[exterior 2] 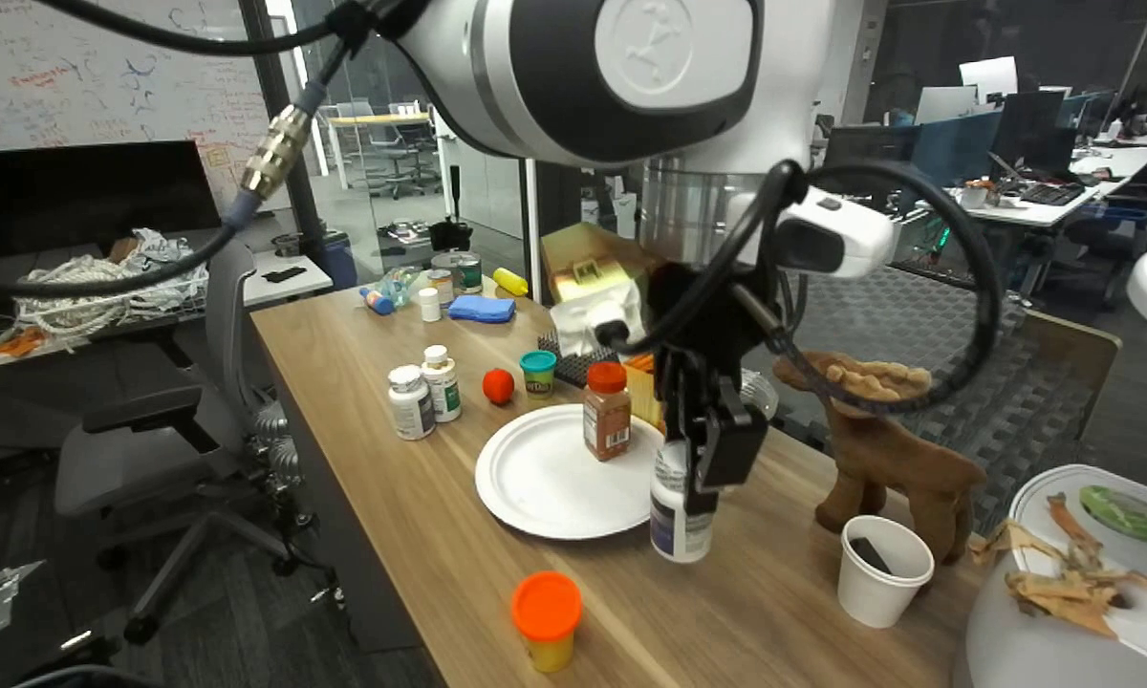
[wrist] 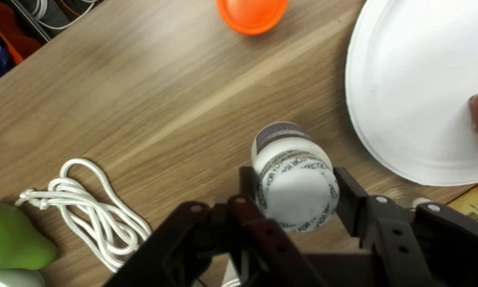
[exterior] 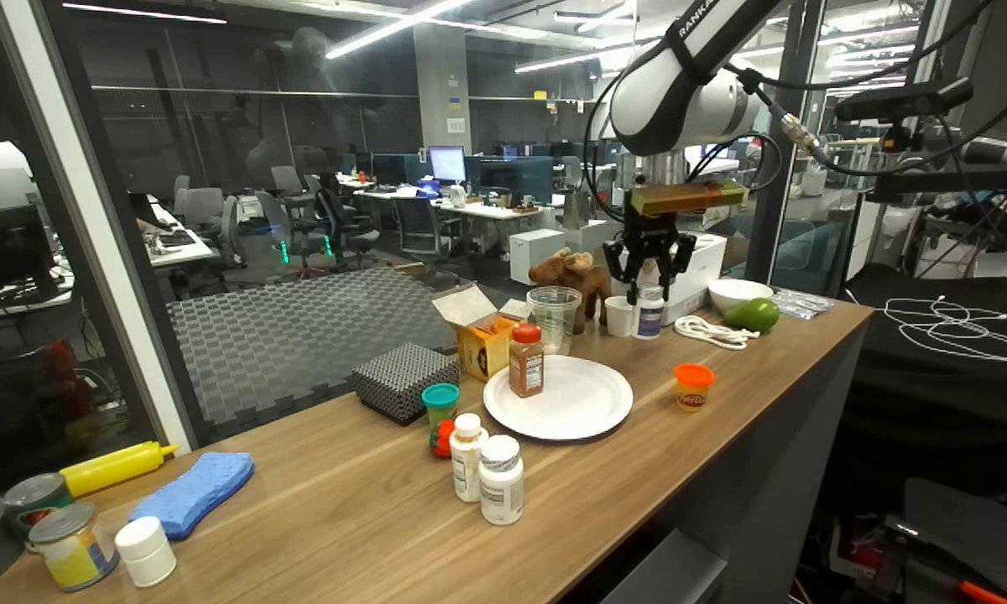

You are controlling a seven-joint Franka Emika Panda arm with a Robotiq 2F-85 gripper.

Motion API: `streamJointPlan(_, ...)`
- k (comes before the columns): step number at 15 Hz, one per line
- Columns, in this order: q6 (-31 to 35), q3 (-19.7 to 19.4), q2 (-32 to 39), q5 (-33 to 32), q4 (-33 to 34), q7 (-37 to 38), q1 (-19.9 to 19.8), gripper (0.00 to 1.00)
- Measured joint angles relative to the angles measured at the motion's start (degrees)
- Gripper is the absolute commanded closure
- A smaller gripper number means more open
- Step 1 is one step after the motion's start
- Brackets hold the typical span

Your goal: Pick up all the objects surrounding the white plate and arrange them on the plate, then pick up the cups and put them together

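- Clearly, the fingers (wrist: 351, 203) stand partway apart, clasped round a white pill bottle (wrist: 292, 171).
- One finger sits against each side, up near the printed cap (wrist: 300, 197).

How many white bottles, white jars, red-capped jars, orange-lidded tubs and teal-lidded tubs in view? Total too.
White bottles: 3
White jar: 1
Red-capped jar: 1
Orange-lidded tub: 1
Teal-lidded tub: 1
Total: 7
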Motion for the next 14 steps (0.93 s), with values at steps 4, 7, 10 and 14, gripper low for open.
streamJointPlan(4, -4.5, 2.6, 1.1, -0.8, 3.4, 1.9, 2.9, 0.74)
streamJointPlan(7, -6.6, 4.2, 4.3, -1.0, 6.6, 3.9, 4.8, 0.74)
streamJointPlan(10, -6.7, 4.7, 8.4, -1.0, 9.5, 6.1, 6.2, 0.74)
streamJointPlan(14, -6.7, 4.7, 12.6, -1.0, 13.0, 9.0, 6.6, 0.74)
